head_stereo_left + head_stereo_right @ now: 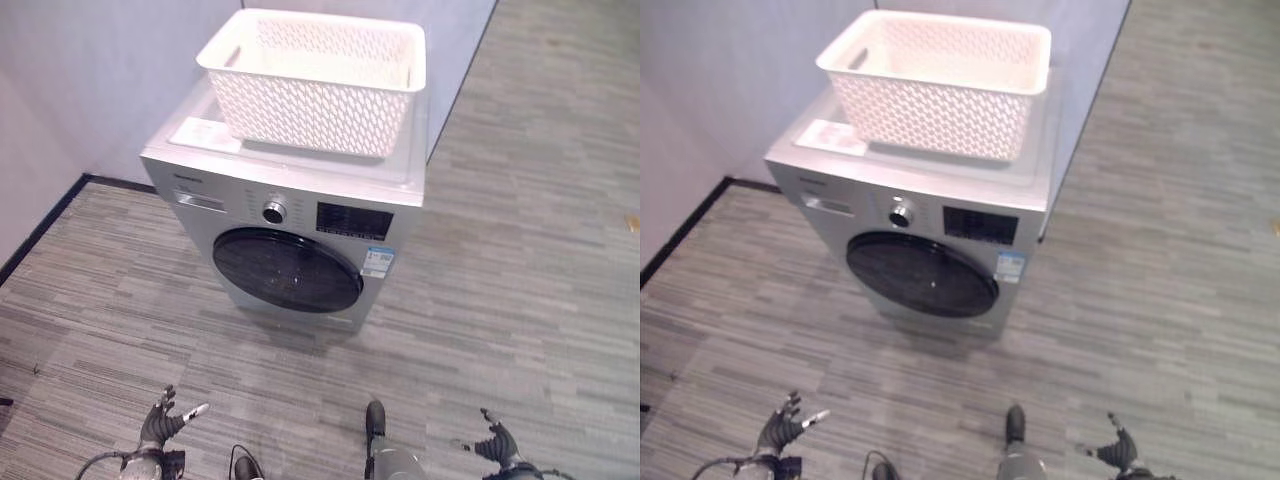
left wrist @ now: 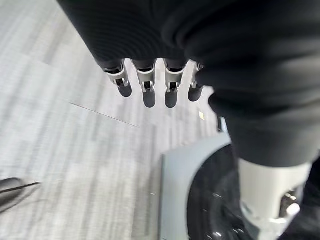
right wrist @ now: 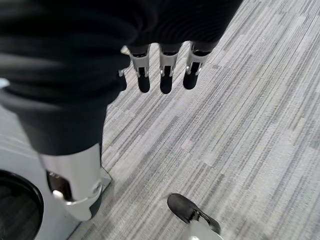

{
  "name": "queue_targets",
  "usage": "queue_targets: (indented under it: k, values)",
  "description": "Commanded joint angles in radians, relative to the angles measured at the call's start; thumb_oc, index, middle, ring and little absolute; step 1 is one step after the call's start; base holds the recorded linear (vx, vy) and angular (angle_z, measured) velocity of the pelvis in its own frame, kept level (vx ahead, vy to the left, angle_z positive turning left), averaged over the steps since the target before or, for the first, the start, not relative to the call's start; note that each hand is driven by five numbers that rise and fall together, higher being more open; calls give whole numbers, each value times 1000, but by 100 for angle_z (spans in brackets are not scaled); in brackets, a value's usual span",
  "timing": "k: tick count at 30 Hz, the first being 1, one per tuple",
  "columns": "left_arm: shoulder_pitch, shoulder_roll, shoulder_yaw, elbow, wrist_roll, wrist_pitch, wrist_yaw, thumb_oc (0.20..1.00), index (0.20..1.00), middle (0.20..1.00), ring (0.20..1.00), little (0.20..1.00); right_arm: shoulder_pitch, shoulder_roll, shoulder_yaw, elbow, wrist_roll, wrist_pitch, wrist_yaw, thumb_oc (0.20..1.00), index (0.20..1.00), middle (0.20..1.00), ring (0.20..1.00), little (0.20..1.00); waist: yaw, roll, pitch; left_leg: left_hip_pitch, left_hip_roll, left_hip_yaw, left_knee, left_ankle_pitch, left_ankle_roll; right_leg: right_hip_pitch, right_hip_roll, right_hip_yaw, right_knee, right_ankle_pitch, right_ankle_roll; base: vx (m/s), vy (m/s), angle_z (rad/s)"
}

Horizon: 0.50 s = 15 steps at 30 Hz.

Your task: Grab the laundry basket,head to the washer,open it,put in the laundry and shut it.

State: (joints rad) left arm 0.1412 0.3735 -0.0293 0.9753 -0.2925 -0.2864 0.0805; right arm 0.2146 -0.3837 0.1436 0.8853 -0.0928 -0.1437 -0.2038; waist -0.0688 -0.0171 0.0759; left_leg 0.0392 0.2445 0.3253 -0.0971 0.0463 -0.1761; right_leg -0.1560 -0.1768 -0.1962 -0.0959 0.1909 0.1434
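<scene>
Head views: a silver front-loading washer [image 1: 290, 240] stands against a pale wall [image 1: 90, 80] on grey striped carpet floor [image 1: 520, 260]. Its round dark door [image 1: 287, 270] sits flush with the front panel, closed. A control dial [image 1: 274, 211] and a dark display [image 1: 354, 220] lie above the door. The white lattice laundry basket [image 1: 318, 80] rests upright on the washer's top, well ahead of and above both hands, touched by neither. What it holds cannot be told.

Left hand [image 1: 163, 425]: low at the near edge of the scene, on the robot's left, fingers spread and relaxed, holding nothing. In the left wrist view its fingers [image 2: 148, 85] extend straight in a row and the thumb [image 2: 272, 195] stands apart; past them lie the carpet and part of the washer's front with the dark door.

Right hand [image 1: 497, 441]: low at the near edge, on the robot's right, fingers likewise splayed and empty. In the right wrist view its fingers [image 3: 166, 67] point straight over the carpet, thumb [image 3: 75, 185] apart, with a corner of the washer beside the thumb.

Both hands hang well short of the washer, one to each side of it.
</scene>
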Motion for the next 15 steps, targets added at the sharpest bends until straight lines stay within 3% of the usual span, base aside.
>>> queue_targets:
  k: [1,3,8,15]
  values:
    - [-55,-5,13,32,56,-1,27,1000,1000,1000,1000,1000,-34,-11,-9,-7,-10,6,-2,1000,1000,1000,1000,1000,-12,-13,46,-54,38,-49,28,34,6,56,-68,-40,46,-86,69,25,45,21]
    - [-62,-53,35,155,42,32,18,1000,1000,1000,1000,1000,-51,20,18,107,-21,34,2,1000,1000,1000,1000,1000,-3,-18,25,-31,33,-57,26,22,10,89,-74,-54,46,-95,71,43,22,10]
    - [-54,-95,60,175,-33,39,-4,1000,1000,1000,1000,1000,-68,67,44,230,-15,67,18,1000,1000,1000,1000,1000,13,-29,-8,-9,27,-66,23,11,16,122,-84,-71,49,-101,73,30,6,5]
    - [-60,-102,16,158,-19,44,-15,1000,1000,1000,1000,1000,-94,82,69,273,-2,75,33,1000,1000,1000,1000,1000,19,-32,-19,10,20,-72,24,1,19,151,-92,-82,46,-103,75,23,10,7]
